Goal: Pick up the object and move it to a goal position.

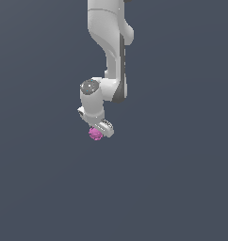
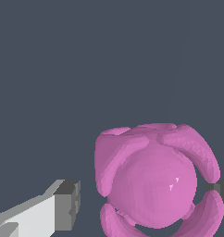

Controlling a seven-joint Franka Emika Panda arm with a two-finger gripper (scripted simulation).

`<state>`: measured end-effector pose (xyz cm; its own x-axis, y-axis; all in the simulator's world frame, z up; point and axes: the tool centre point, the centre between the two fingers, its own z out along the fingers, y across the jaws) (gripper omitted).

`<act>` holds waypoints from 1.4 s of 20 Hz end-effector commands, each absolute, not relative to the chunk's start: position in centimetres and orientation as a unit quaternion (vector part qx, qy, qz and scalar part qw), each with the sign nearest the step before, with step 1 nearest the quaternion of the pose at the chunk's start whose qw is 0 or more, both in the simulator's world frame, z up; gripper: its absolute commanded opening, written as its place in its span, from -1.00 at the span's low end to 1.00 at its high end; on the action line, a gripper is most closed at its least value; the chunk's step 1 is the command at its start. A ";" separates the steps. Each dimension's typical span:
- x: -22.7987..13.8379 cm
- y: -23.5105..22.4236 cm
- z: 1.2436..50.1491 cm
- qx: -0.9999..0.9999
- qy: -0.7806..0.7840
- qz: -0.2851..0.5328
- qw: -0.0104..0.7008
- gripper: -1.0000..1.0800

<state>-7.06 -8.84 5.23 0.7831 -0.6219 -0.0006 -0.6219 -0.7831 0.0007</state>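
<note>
— Where is the object [image 1: 95, 134]?
— Right under the arm [image 1: 111, 47], at the gripper [image 1: 99, 132].
— Between the fingers?
— Yes, in the wrist view it lies between them: one finger [image 2: 67, 203] stands just apart, the other [image 2: 222, 192] meets its far side.

plain dark grey-blue backdrop [image 1: 182, 188]

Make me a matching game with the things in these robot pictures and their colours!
Things:
1. lump
2. robot arm
3. finger pad
4. background

Colours:
A. dark blue-grey
B. white
C. pink
D. grey

Pairs: 1-C, 2-B, 3-D, 4-A
</note>
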 end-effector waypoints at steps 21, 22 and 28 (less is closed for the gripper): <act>-7.1 -7.9 4.4 0.944 -0.329 0.000 0.000 -1.00; -7.2 -7.5 4.6 0.944 -0.329 0.000 0.000 -1.00; -7.9 -4.0 6.1 0.944 -0.329 0.000 0.000 -1.00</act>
